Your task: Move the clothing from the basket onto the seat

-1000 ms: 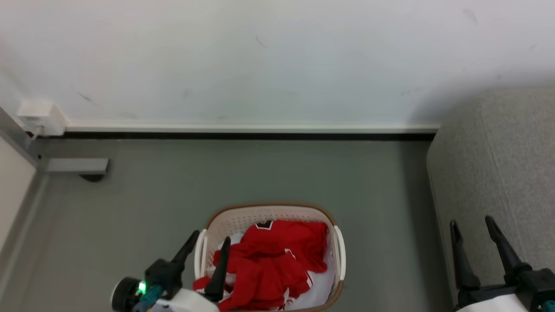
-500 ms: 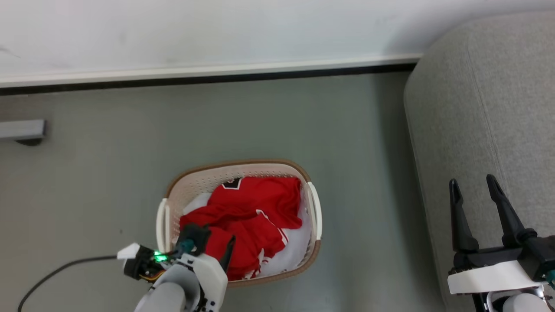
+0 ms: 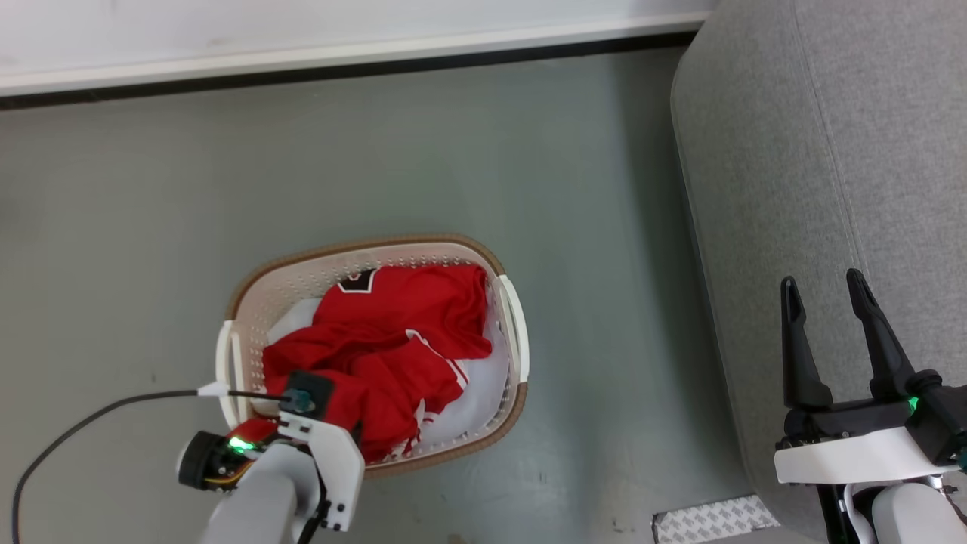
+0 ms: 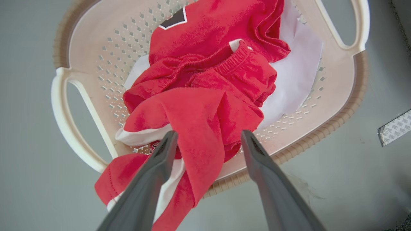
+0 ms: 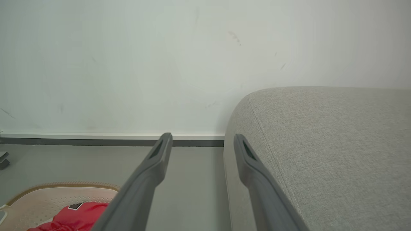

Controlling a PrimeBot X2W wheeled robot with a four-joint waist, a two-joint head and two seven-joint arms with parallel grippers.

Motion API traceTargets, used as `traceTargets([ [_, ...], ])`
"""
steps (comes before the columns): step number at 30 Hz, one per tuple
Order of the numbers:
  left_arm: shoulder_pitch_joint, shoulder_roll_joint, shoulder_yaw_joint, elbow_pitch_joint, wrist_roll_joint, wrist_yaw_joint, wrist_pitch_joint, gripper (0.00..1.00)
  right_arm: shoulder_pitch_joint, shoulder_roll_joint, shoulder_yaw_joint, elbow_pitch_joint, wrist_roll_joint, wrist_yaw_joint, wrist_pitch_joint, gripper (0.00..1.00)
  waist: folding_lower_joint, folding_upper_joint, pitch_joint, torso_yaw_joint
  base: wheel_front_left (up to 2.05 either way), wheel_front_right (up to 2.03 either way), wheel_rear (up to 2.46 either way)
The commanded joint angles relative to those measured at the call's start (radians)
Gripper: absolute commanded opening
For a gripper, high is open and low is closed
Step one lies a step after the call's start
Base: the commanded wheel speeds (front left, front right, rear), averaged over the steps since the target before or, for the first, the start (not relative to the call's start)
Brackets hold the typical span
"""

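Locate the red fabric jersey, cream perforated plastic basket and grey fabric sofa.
red fabric jersey (image 3: 408,302), head view, upper panel.
cream plastic basket (image 3: 516,332), head view, right handle.
grey fabric sofa (image 3: 793,151), head view, top surface.

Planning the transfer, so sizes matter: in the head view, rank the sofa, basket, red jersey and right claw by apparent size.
1. sofa, cut off at the frame edge
2. basket
3. red jersey, mostly inside it
4. right claw; nearer the camera, so its place against the jersey is unsure

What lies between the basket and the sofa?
Bare grey floor separates the basket from the sofa in the head view; a patterned strip lies nearer the robot.
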Motion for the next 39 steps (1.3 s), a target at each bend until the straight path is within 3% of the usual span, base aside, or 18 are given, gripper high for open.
traceTargets([
  [1,-0.016,0.012,0.005,0.011,-0.012,0.005,-0.003,1.00,-0.017,0.001,0.003,-0.004,0.015,0.001,0.001,1.00,-0.0001,0.0000,0.015,-0.008,0.00,0.00,0.00],
  [13,-0.087,0.045,0.003,0.073,-0.024,0.057,0.025,1.00,-0.066,0.001,0.022,-0.026,0.029,0.001,0.001,1.00,-0.0001,0.0000,0.114,-0.032,0.00,0.00,0.00],
  [26,-0.180,0.053,-0.031,0.091,-0.019,0.049,0.025,1.00,-0.120,0.001,0.055,-0.048,0.043,0.001,0.001,1.00,-0.0001,0.0000,0.231,-0.049,0.00,0.00,0.00],
  [27,-0.186,0.050,-0.034,0.090,-0.019,0.045,0.014,0.90,-0.122,0.001,0.055,-0.048,0.044,0.001,0.001,1.00,-0.0001,0.0000,0.234,-0.049,0.00,0.00,0.00],
  [28,-0.194,0.048,-0.039,0.085,-0.017,0.041,-0.002,0.50,-0.122,0.001,0.056,-0.048,0.044,0.001,0.001,1.00,-0.0001,0.0000,0.237,-0.048,0.00,0.00,0.00],
  [29,-0.198,0.045,-0.041,0.084,-0.018,0.039,-0.013,0.00,-0.123,0.001,0.055,-0.047,0.044,0.001,0.001,1.00,-0.0001,0.0000,0.238,-0.047,0.00,0.00,0.00],
  [39,-0.153,0.004,-0.050,0.069,-0.060,0.009,-0.161,0.00,-0.061,0.000,0.033,-0.009,0.045,0.001,0.001,1.00,-0.0001,0.0000,0.112,0.008,0.00,0.00,0.00],
])
